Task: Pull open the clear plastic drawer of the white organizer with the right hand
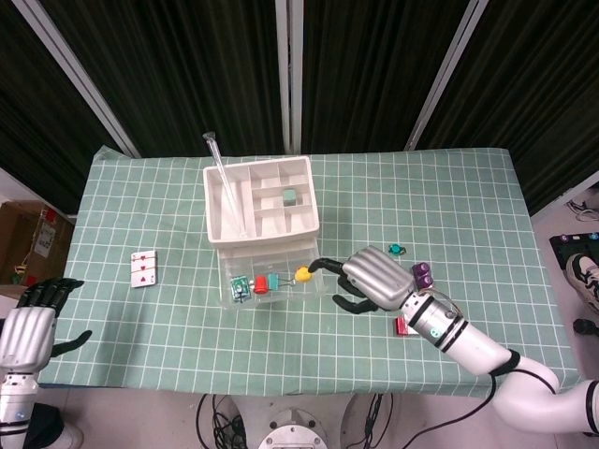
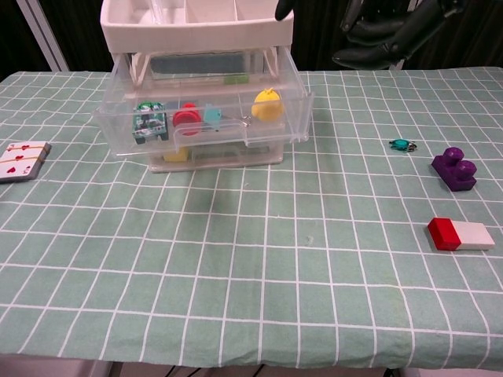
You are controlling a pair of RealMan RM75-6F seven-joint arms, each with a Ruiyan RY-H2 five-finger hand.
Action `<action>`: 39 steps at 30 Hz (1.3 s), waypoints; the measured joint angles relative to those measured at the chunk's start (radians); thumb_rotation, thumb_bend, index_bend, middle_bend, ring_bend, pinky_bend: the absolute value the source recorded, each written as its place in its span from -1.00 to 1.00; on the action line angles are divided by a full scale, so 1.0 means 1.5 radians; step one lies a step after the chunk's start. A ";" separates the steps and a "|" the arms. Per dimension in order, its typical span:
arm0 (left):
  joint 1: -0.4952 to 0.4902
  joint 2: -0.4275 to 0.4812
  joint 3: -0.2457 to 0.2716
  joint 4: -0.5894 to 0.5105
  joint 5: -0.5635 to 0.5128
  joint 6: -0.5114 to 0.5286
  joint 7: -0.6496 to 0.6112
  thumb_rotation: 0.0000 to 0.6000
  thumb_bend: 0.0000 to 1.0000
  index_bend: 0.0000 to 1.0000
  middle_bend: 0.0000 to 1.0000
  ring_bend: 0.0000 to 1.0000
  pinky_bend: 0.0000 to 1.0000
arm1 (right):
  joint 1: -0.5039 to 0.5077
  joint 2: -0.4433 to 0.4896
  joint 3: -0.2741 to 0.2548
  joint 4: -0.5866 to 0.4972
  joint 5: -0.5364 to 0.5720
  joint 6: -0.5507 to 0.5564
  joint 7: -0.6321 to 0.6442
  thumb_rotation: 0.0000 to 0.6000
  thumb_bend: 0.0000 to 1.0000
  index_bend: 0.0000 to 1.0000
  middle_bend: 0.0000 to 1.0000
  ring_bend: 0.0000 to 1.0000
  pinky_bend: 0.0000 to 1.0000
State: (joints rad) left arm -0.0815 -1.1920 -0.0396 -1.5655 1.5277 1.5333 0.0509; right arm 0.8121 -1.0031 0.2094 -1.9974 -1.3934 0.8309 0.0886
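You have no readable text, label, brand or number in either view. The playing card [image 2: 22,160] shows only red heart pips; its corner index is too small to read.

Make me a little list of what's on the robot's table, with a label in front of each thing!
organizer: white organizer on the green checked cloth
drawer: clear plastic drawer pulled out
inside drawer: yellow ball, red piece, green piece
right hand: right hand raised above the table, beside the drawer, holding nothing
left hand: left hand off the table's left edge, fingers apart
cards: playing cards left of the organizer
right side: purple block, red and white block
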 measured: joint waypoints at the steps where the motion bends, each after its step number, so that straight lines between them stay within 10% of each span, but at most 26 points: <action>1: 0.001 0.000 0.000 -0.002 0.000 0.001 0.001 1.00 -1.00 -0.52 -0.53 -0.64 -0.59 | 0.009 0.000 0.004 0.000 0.014 -0.005 -0.029 1.00 -0.35 -0.28 0.84 0.88 0.91; 12: 0.011 0.001 0.002 0.001 -0.004 0.009 -0.005 1.00 -1.00 -0.52 -0.53 -0.64 -0.59 | 0.158 -0.041 0.008 0.013 0.260 -0.033 -0.416 1.00 -0.61 -0.24 0.87 0.94 0.94; 39: 0.017 -0.016 0.002 0.036 -0.013 0.004 -0.036 1.00 -1.00 -0.52 -0.53 -0.64 -0.60 | 0.449 -0.147 -0.109 0.022 0.635 0.044 -0.726 1.00 -0.90 -0.24 0.88 0.97 0.95</action>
State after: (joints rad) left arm -0.0554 -1.2160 -0.0368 -1.5113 1.5086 1.5393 -0.0034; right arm 1.4853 -1.2239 0.0459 -1.9643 -0.4415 0.8961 -1.0009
